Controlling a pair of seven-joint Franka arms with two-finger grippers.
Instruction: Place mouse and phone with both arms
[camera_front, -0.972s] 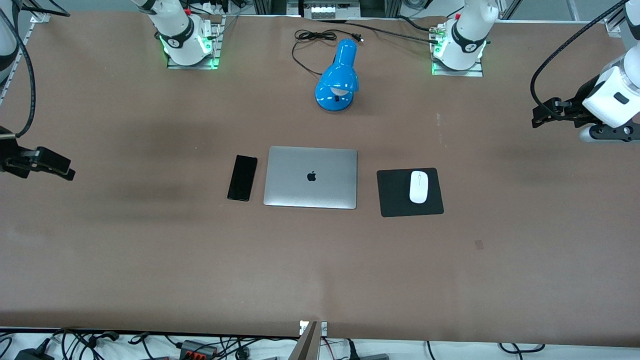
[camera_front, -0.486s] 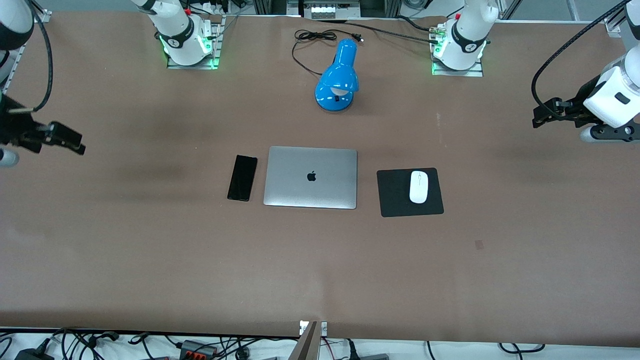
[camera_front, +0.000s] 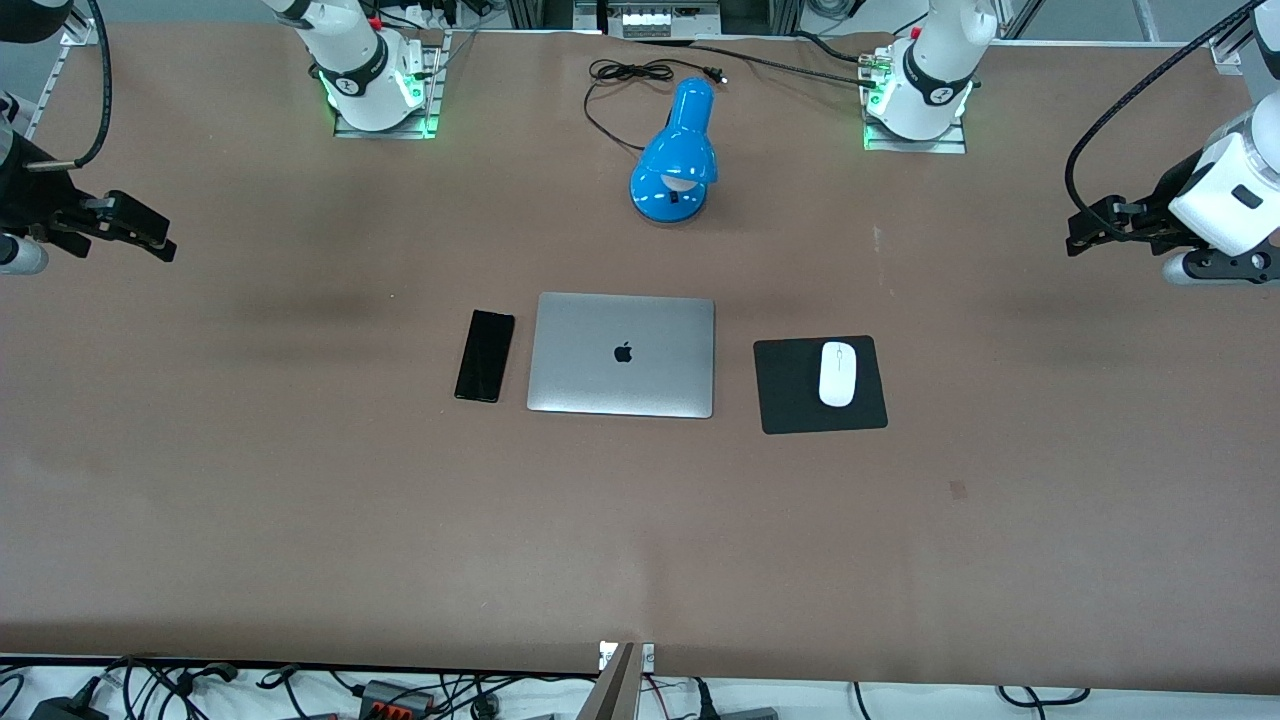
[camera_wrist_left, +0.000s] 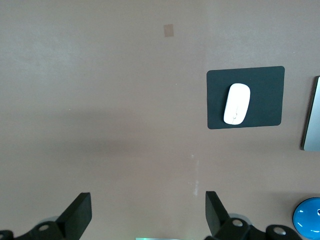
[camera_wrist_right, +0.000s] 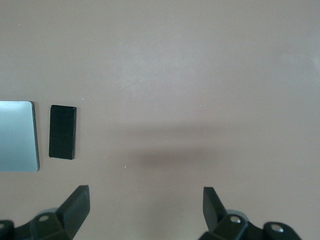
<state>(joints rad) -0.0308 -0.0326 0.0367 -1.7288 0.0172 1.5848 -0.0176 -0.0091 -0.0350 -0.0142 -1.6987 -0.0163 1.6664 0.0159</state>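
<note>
Right gripper: up over bare table at the right arm's end, well apart from the phone, jaws spread wide and holding nothing.
Phone: flat on the brown table, just beside the edge of the closed silver laptop that faces the right arm's end, not touching it as far as the front view shows.
Lamp: blue desk lamp nearer the robot bases than the laptop, its black cord looping away toward them.
Mouse: resting on the black mouse pad, which lies beside the laptop toward the left arm's end.
Left gripper: up over the left arm's end of the table, well clear of the mouse, jaws fully apart and empty.
Step in hand: judging by how things lie, both items appear already placed and both arms wait clear.
Doing it well: if so, keep each arm high and outboard, with jaws left apart, so no cable or finger sweeps the phone or nudges the mouse off its pad.
</note>
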